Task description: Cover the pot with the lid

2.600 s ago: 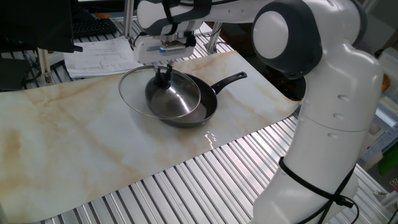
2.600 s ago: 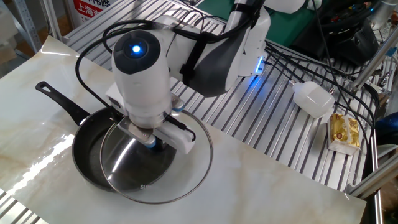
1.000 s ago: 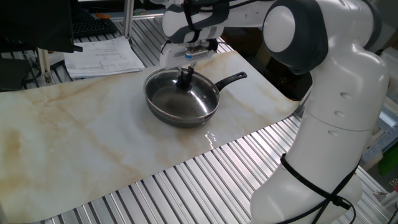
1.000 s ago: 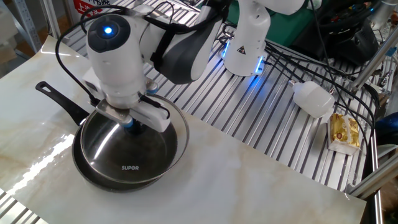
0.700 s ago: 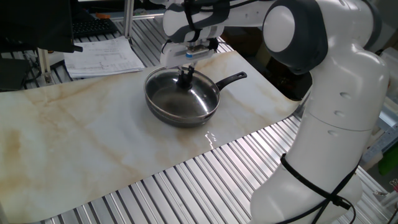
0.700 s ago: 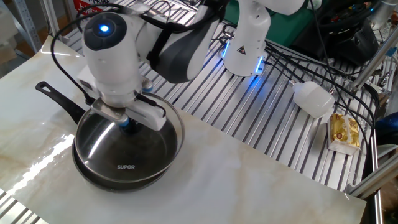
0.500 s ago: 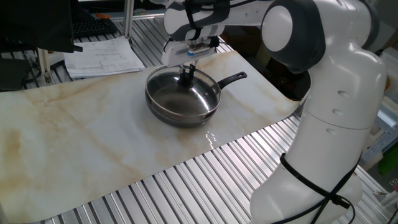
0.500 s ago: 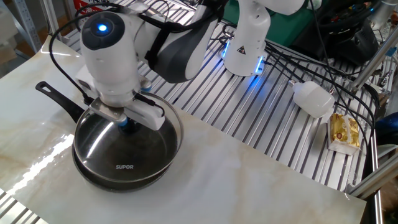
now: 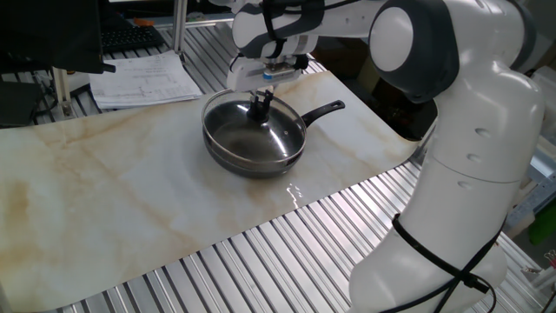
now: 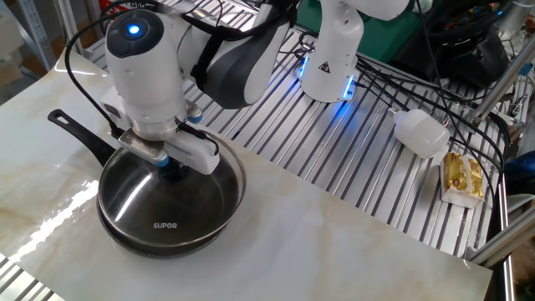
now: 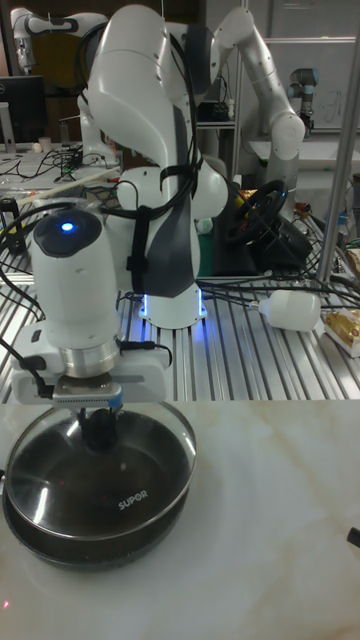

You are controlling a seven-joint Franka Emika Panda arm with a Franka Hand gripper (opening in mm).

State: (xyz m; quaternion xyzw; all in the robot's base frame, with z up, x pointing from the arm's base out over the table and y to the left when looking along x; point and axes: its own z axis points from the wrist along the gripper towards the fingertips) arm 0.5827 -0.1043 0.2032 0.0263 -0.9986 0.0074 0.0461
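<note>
We have the round clear glass lid point(image 10: 171, 201) sitting over the shallow black frying pan point(image 10: 113, 230) near the far edge of the marbled table point(image 9: 130, 200). Our two-finger gripper point(image 11: 98, 425) is closed on the lid's black centre knob point(image 9: 261, 108). If we lift off without opening fully, we judge the lid could drag off-centre.
</note>
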